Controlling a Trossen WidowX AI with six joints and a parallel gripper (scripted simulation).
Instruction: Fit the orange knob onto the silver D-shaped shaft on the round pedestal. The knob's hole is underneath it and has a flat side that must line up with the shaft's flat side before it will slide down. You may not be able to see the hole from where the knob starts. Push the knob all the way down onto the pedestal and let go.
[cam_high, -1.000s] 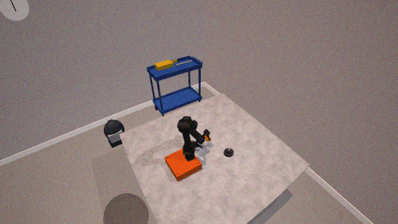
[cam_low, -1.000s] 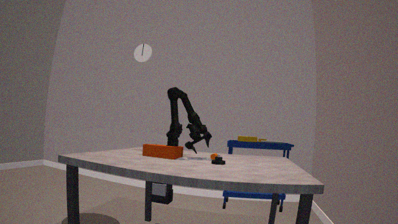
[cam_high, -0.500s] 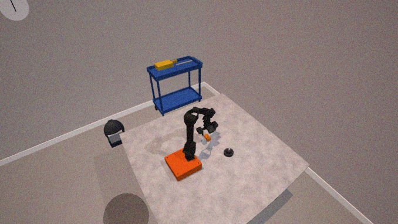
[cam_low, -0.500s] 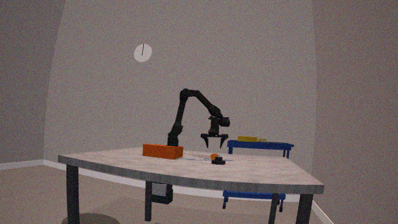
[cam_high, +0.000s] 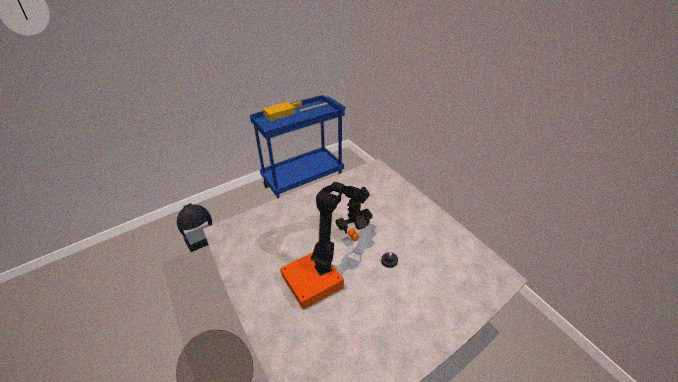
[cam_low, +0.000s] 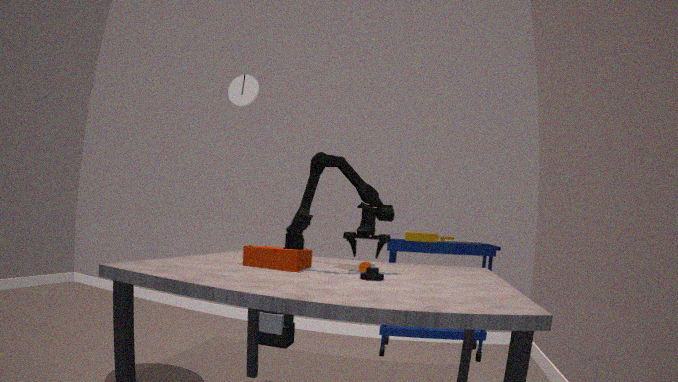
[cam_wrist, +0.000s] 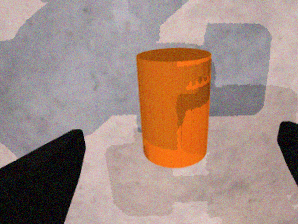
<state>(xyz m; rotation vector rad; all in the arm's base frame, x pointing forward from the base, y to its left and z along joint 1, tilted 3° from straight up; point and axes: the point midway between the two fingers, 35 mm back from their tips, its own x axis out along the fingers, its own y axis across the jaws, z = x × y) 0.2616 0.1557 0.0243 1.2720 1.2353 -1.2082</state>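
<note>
The orange knob is a cylinder that appears to lie on its side on the table. The wrist view shows its long side and a darker end face at the top; no hole can be made out. My gripper is open and empty, pointing down above the knob, which shows between the two fingers in the wrist view. The dark round pedestal stands apart from the knob, with a small shaft on top. The shaft's flat side is too small to tell.
The arm's orange base block stands on the pale table. A blue cart with a yellow object on top stands beyond the table's edge.
</note>
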